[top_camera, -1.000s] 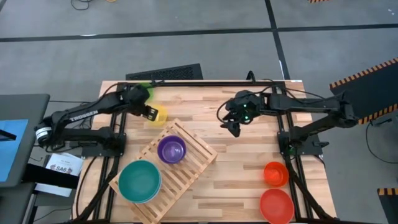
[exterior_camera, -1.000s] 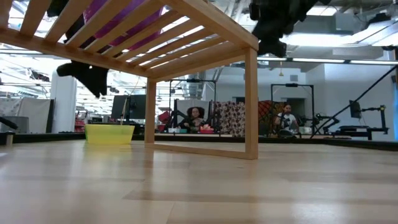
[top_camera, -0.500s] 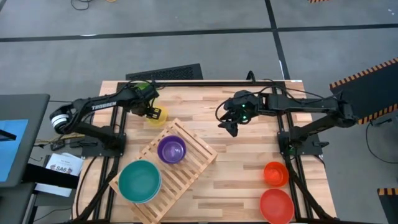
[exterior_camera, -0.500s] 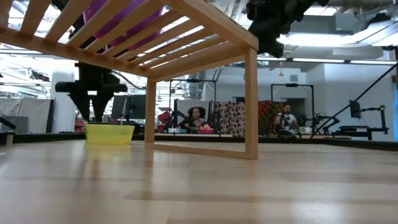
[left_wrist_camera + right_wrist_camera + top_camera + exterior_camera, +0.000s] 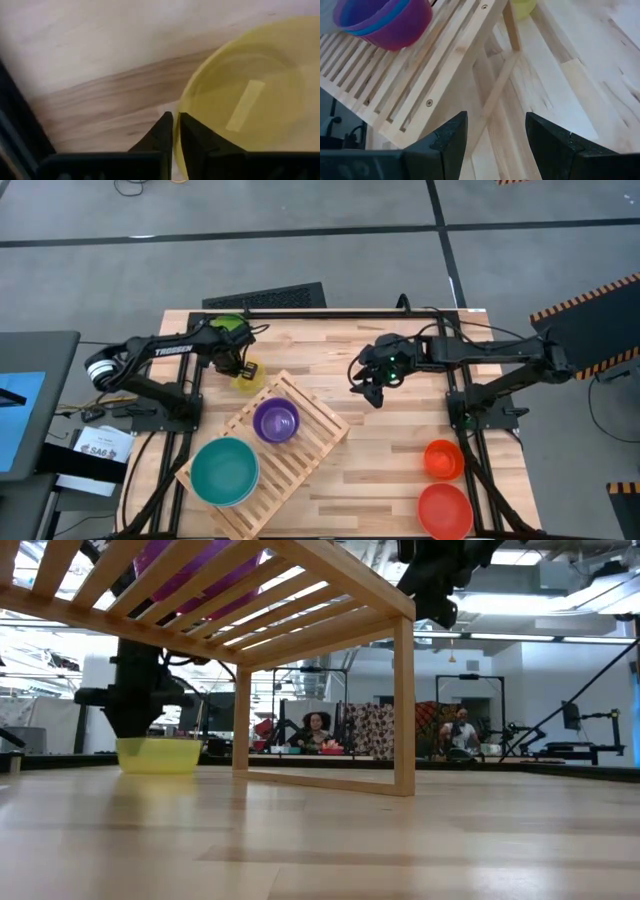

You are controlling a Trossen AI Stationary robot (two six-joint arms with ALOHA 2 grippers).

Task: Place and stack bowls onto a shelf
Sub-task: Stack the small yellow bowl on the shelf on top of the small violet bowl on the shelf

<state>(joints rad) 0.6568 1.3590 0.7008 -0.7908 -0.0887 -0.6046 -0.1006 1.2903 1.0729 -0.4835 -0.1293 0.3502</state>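
A small yellow bowl (image 5: 249, 378) (image 5: 160, 755) stands on its base on the tabletop, just beyond the far corner of the slatted wooden shelf (image 5: 300, 442). My left gripper (image 5: 238, 364) (image 5: 175, 131) points down at the bowl and is shut on its rim. A purple bowl (image 5: 276, 421) and a larger teal bowl (image 5: 225, 470) sit on the shelf. My right gripper (image 5: 371, 386) (image 5: 495, 135) hangs open above the table, right of the shelf, with nothing between its fingers. My left gripper pinches the yellow bowl's rim (image 5: 176, 111) between its two fingers. One finger (image 5: 192, 137) is inside the bowl and the other (image 5: 161, 135) outside. The fingers come from above, pointing down. The bowl's base rests on the table (image 5: 160, 768).
An orange bowl (image 5: 443, 459) and a red bowl (image 5: 445, 510) stand near the table's right front corner. A green bowl (image 5: 229, 324) shows partly under the left arm at the far left. The shelf's legs (image 5: 404, 710) rise from mid-table.
My left gripper has come down onto the yellow bowl, turned to point straight down, and shut on its rim. The bowl has slid a little along the table, still on its base.
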